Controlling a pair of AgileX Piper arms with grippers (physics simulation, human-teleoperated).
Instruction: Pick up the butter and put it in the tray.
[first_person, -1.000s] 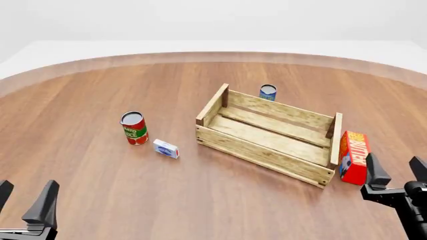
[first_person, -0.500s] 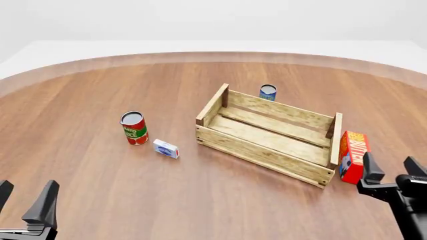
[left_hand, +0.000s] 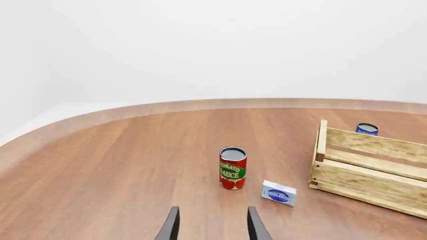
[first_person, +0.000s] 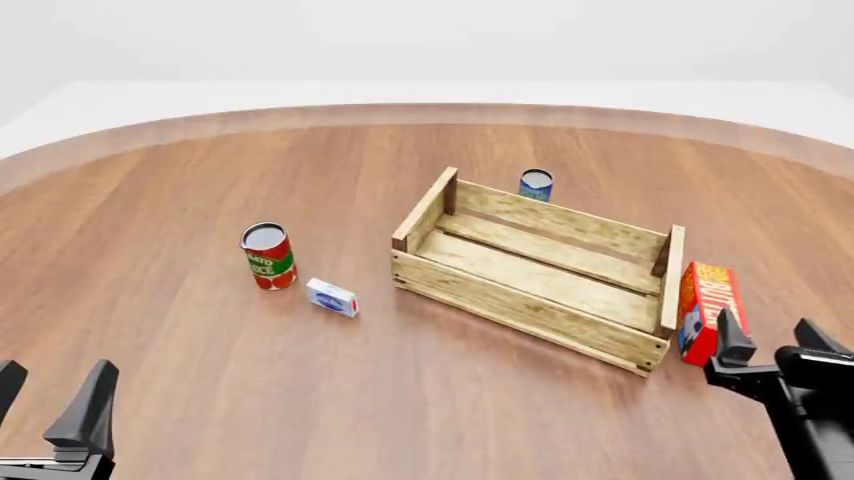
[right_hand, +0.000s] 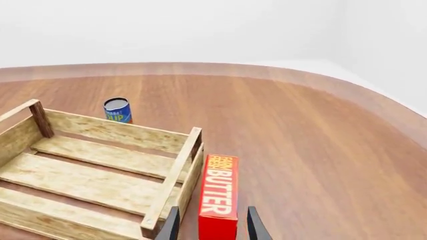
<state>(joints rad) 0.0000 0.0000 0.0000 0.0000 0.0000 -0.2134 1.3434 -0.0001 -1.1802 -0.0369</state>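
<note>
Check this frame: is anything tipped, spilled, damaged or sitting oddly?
Nothing stands out. The butter stands on edge just right of the tray, both cans are upright, and the small white-blue box lies flat. The tray sits at an angle to the table edge, undamaged and empty.

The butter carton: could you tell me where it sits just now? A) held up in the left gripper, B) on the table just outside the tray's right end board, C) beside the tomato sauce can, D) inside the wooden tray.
B: the butter stands on the table against the outside of the tray, with the open right gripper just before it.
</note>
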